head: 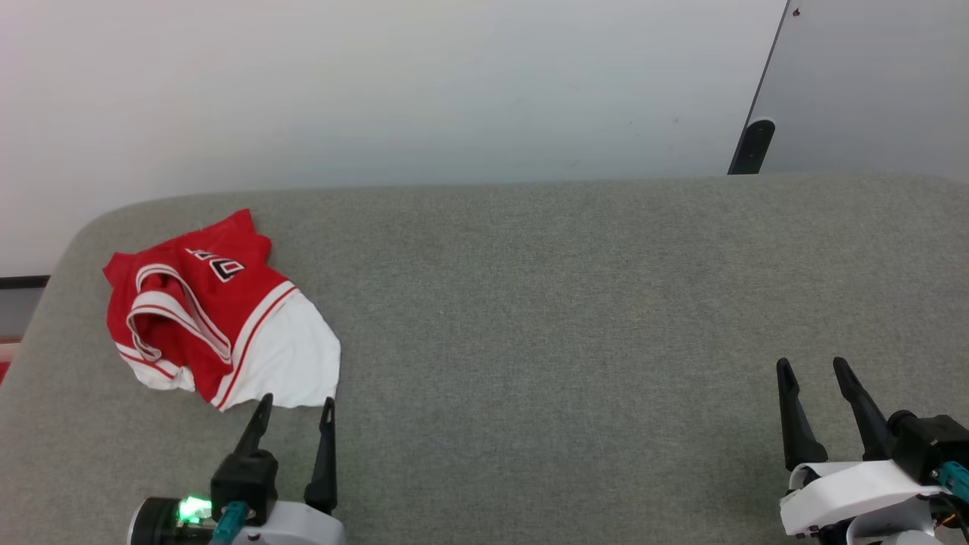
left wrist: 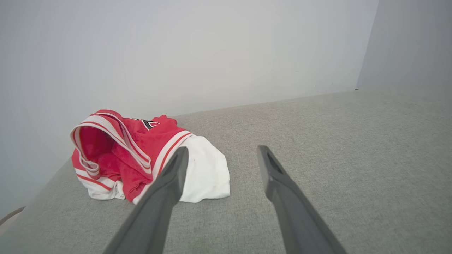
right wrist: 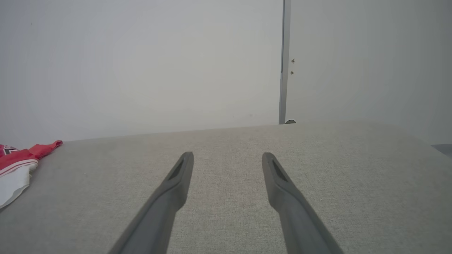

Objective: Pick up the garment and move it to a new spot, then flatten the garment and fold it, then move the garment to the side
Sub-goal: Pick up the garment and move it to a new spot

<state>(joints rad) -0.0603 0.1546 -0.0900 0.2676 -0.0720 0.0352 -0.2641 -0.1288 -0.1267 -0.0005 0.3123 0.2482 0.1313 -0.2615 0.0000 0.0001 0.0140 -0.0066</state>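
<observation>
Your left gripper [head: 297, 400] and right gripper [head: 811, 363] both sit open and empty at the near edge of the grey fabric surface [head: 568, 303]. The jersey T-shirt [head: 219, 318] lies crumpled by the left edge, just beyond your left fingertips. Reach past the thin white sleeve and pinch the bunched red body.
</observation>
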